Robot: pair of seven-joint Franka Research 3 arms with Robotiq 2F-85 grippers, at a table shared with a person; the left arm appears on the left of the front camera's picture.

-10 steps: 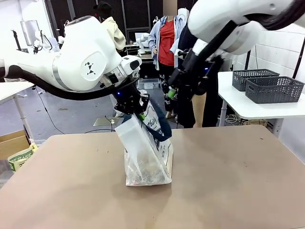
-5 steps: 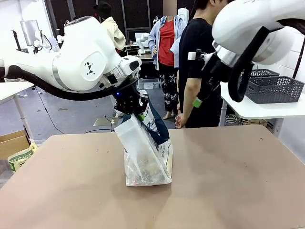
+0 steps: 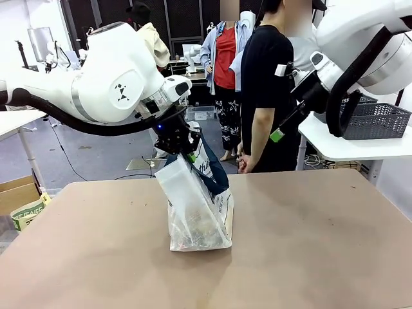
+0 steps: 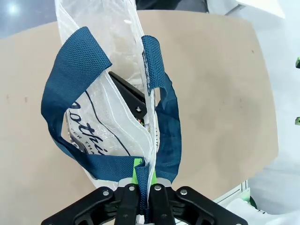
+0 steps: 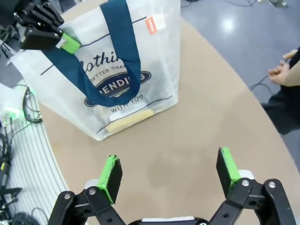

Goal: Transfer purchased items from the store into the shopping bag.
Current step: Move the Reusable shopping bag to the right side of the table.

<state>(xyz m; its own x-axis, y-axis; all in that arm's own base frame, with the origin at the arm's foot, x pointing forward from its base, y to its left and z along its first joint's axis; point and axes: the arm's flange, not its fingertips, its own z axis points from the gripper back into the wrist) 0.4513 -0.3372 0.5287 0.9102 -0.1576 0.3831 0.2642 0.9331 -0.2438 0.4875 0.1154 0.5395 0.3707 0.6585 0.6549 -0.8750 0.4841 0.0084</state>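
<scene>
Only the shopping bag (image 3: 196, 206) interrupts the open table (image 3: 322, 244).

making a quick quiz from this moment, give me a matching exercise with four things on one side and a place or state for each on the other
Things:
1. left claw
2. right claw
3. shopping bag
4. person's hand

Place or state:
A. open, in the air above the table
B. beyond the table's far edge
C. standing on the table, its top rim pinched
D. shut on the bag's rim and blue strap

Pairs: 1-D, 2-A, 3-C, 4-B
</scene>
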